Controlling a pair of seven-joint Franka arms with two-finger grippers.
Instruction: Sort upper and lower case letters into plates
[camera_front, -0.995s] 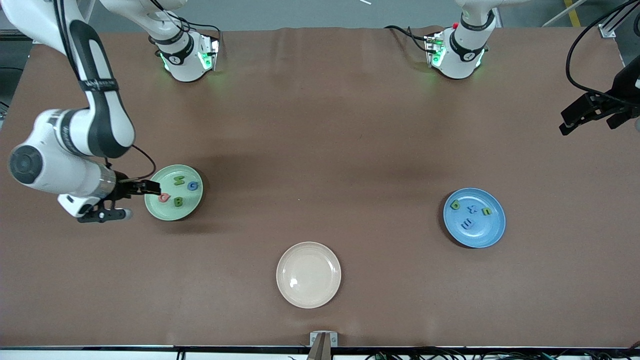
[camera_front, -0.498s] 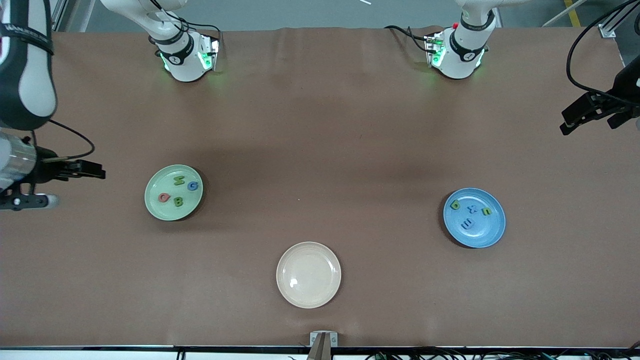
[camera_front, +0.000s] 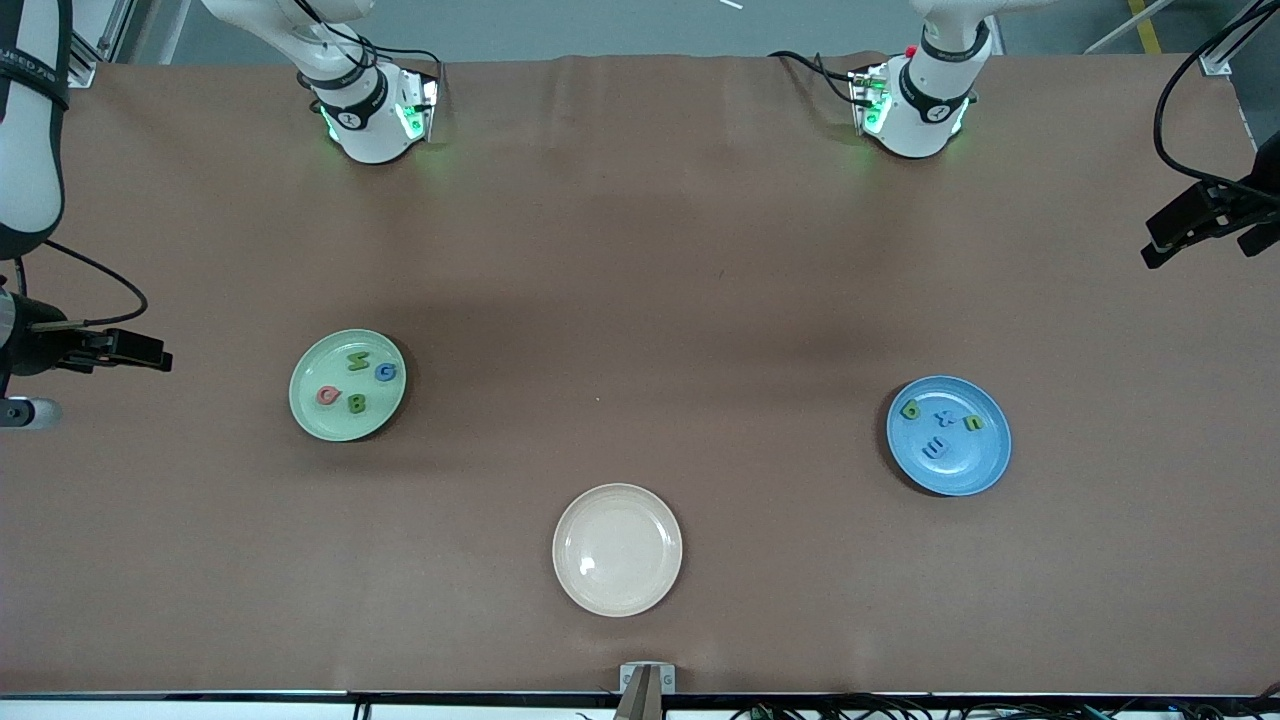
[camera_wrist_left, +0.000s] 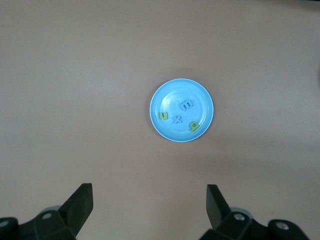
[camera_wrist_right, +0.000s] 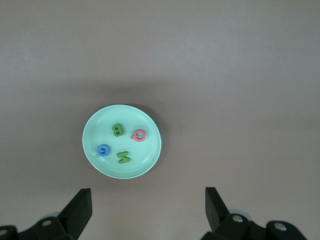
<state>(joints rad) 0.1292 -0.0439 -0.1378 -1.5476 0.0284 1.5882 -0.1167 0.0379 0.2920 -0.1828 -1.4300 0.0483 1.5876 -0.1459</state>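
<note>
- Right gripper (camera_wrist_right: 145, 210) is spread wide with nothing in it, up over the right arm's end of the table.
- Left gripper (camera_wrist_left: 147, 210) is also wide open and empty, over the left arm's end.
- Pale green plate (camera_front: 320, 420) toward the right arm's end holds a green N (camera_front: 358, 361), blue G (camera_front: 386, 372), pink Q (camera_front: 328, 396) and green B (camera_front: 357, 403).
- Blue plate (camera_front: 975, 465) toward the left arm's end has four small letters (camera_front: 938, 432).
- Cream plate (camera_front: 617, 549) sits nearest the front camera, between them.

High front camera facing arms, wrist cameras looking down, each sharing one plate (camera_front: 300, 410)
</note>
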